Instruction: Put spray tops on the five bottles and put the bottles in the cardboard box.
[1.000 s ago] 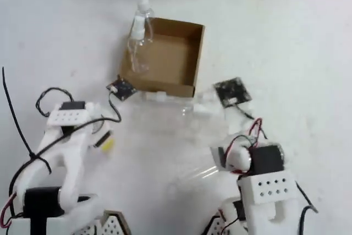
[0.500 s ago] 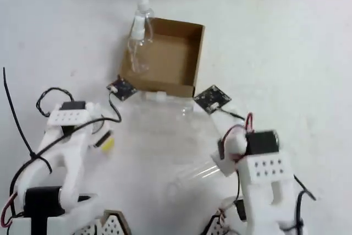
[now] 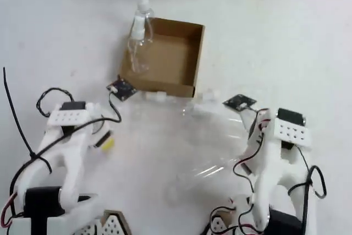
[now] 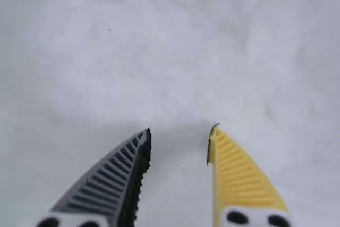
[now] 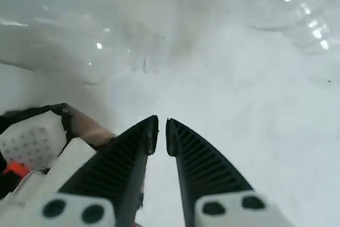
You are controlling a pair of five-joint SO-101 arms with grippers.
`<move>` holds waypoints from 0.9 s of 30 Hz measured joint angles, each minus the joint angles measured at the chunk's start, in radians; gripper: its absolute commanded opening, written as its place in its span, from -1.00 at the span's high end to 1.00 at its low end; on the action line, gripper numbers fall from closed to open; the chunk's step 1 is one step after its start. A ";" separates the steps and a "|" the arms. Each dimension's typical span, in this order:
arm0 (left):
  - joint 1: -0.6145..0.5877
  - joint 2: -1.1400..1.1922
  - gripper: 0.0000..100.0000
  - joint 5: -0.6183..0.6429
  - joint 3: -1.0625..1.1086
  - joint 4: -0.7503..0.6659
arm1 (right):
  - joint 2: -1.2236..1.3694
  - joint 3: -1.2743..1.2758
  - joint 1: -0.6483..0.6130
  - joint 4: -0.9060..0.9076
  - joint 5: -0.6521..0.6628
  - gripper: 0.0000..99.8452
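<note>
The cardboard box (image 3: pixel 190 83) stands open at the table's far middle. Two clear bottles with white spray tops (image 3: pixel 138 26) stand upright at its left wall. Clear bottles (image 3: pixel 201 171) lie on the table between the arms, hard to make out, and show as glinting curves (image 5: pixel 281 3) in the right wrist view. Small white tops (image 3: pixel 204 104) lie just in front of the box. My left gripper (image 4: pixel 178 131) hangs open over bare table, one finger grey, one yellow. My right gripper (image 5: pixel 161 123) is shut on nothing, low over the table near the lying bottles.
The left arm (image 3: pixel 69 136) stands at the near left and the right arm (image 3: pixel 278 136) at the near right, both with loose cables. A white arm part (image 5: pixel 32 142) shows beside the right gripper. The table's far right is bare.
The right arm has swung from the middle of the table out to the right and turned. The left arm, box and upright bottles have not moved.
</note>
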 measured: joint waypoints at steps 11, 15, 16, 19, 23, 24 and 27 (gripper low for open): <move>0.000 0.000 0.64 0.000 0.000 -0.006 | 0.034 0.087 -0.203 -0.252 -0.321 0.97; 0.000 0.000 0.64 0.000 0.000 -0.006 | 0.041 0.080 -0.288 -0.285 -0.410 0.96; 0.000 0.000 0.64 0.000 0.000 -0.006 | 0.043 0.071 -0.305 -0.290 -0.427 0.96; -0.002 0.000 0.64 0.000 0.000 -0.006 | 0.043 0.043 -0.373 -0.295 -0.457 0.96; -0.002 0.000 0.64 0.000 0.000 -0.006 | 0.043 0.014 -0.451 -0.315 -0.503 0.96; -0.002 0.000 0.64 0.000 0.000 -0.006 | 0.043 0.011 -0.471 -0.324 -0.517 0.96; -0.002 0.000 0.64 0.000 0.000 -0.006 | 0.044 0.011 -0.529 -0.356 -0.548 0.96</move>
